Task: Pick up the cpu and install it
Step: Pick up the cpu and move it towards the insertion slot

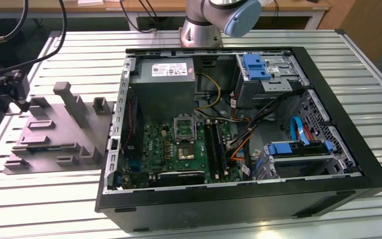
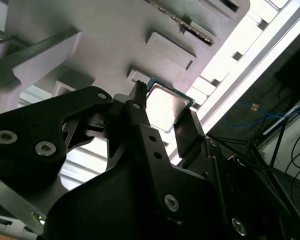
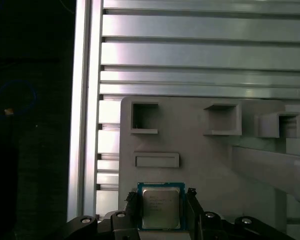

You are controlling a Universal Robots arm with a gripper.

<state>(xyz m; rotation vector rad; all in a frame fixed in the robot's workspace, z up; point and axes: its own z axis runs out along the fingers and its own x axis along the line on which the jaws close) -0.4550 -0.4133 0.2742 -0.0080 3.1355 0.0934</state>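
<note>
While claw (image 3: pixel 161 198) holds cpu (image 3: pixel 161 210) (off grey holder (image 3: pixel 190 150)), exterior view shows case (image 1: pixel 244 205).

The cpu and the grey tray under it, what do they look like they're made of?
By its look, the cpu has a silvery metal lid, smooth and glare-catching, over a greenish board-like edge; the grey tray is matte and uniform with moulded pockets, probably plastic.

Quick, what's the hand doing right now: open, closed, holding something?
Hand: holding the cpu up off the grey fixture; closed on it.
</note>
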